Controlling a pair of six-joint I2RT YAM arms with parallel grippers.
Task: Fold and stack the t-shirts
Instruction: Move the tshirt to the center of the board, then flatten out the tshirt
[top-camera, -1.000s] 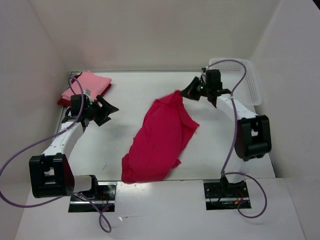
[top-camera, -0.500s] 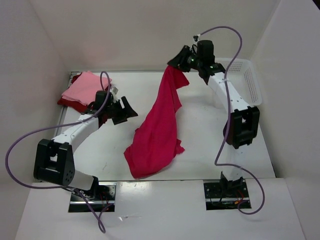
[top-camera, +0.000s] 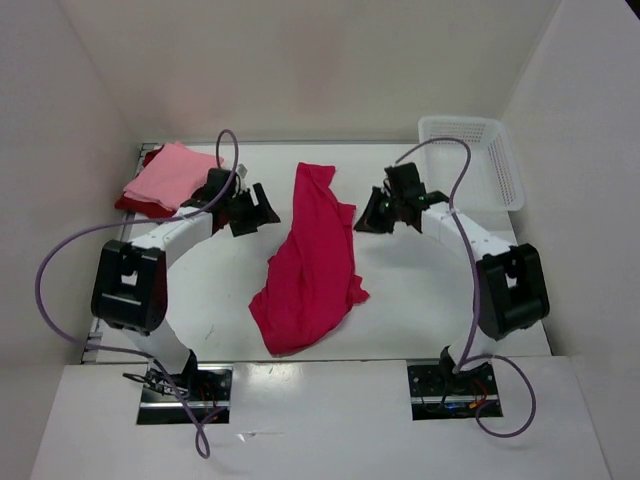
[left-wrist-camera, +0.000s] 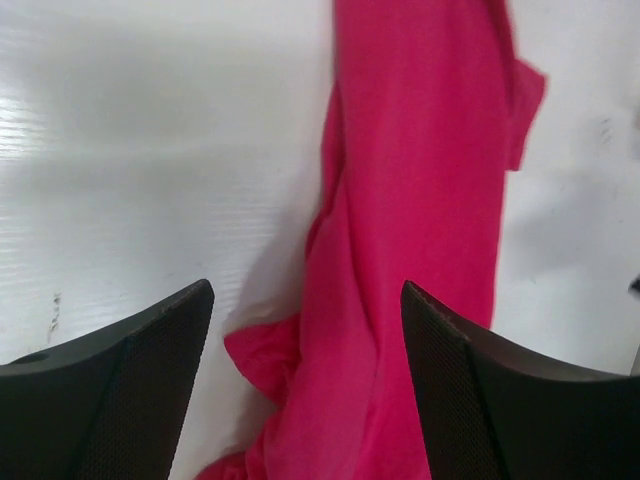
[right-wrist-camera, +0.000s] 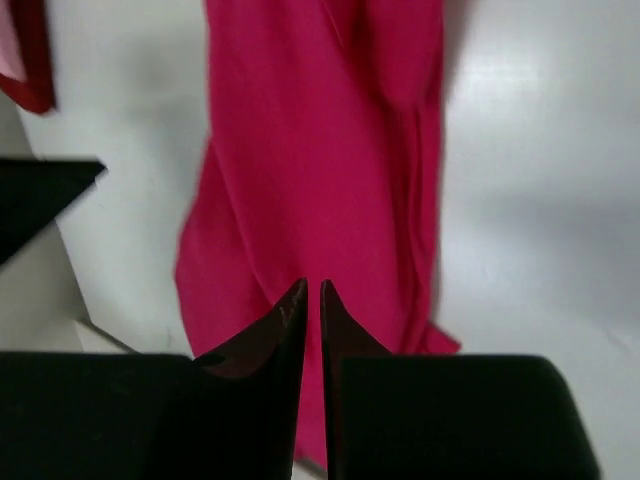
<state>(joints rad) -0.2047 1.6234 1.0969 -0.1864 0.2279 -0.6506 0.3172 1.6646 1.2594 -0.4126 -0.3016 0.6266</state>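
Observation:
The crimson-magenta t-shirt (top-camera: 310, 260) lies crumpled in a long strip down the middle of the table. It also shows in the left wrist view (left-wrist-camera: 420, 150) and the right wrist view (right-wrist-camera: 320, 130). My left gripper (top-camera: 266, 210) is open and empty just left of the shirt's upper part; its jaws (left-wrist-camera: 305, 290) stand wide, short of the shirt's edge. My right gripper (top-camera: 364, 224) is shut and empty, just right of the shirt (right-wrist-camera: 311, 285). The light pink t-shirt (top-camera: 172, 172) lies folded on the dark red t-shirt (top-camera: 133, 203) at the back left.
A white mesh basket (top-camera: 505, 165) stands at the back right corner. White walls enclose the table at the back and on both sides. Purple cables loop off both arms.
My right gripper let go of the crimson shirt's raised top end and came down beside it. The shirt's top dropped flat on the table. My left gripper moved right, toward the shirt.

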